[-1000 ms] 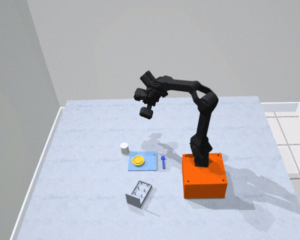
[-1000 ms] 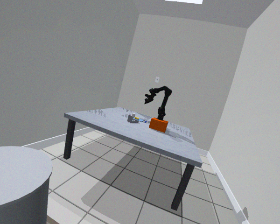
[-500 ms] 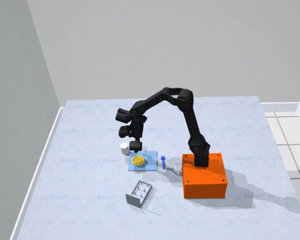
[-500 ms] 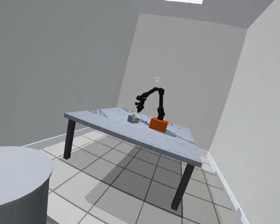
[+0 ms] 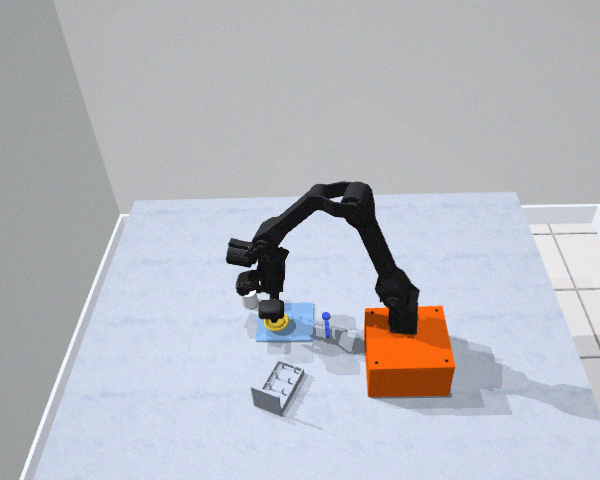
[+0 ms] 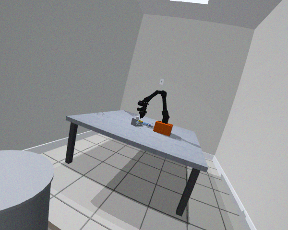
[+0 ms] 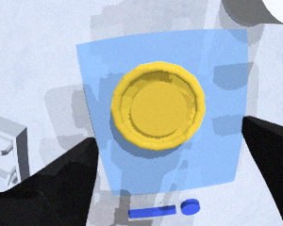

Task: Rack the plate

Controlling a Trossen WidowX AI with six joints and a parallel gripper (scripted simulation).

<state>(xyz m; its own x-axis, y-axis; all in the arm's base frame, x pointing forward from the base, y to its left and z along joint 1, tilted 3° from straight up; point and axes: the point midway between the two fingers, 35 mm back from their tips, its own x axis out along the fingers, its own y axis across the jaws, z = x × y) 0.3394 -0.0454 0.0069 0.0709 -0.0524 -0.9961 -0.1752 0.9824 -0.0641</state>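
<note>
The yellow plate [image 5: 278, 324] [image 6: 140, 121] [image 7: 158, 105] lies flat on a light blue mat [image 5: 303, 331] [image 6: 145, 123] [image 7: 217, 165]. My gripper [image 5: 273, 319] [image 6: 141, 117] [image 7: 171, 135] is open and empty, pointing down above the plate. In the wrist view the plate shows between and a little beyond the two black fingertips, nearer the left one. The grey dish rack [image 5: 265, 400] [image 6: 133, 121] [image 7: 23, 151] stands apart from the mat, with one tall end wall and small rails inside. Only a corner of it shows at the left edge of the wrist view.
A white cup [image 5: 249, 300] [image 6: 137, 118] [image 7: 279, 9] stands by the mat's far left corner. A blue utensil [image 5: 327, 328] [image 7: 152, 212] with a round head lies beside the mat, between it and the orange base block [image 5: 409, 343] [image 6: 162, 128] under the arm.
</note>
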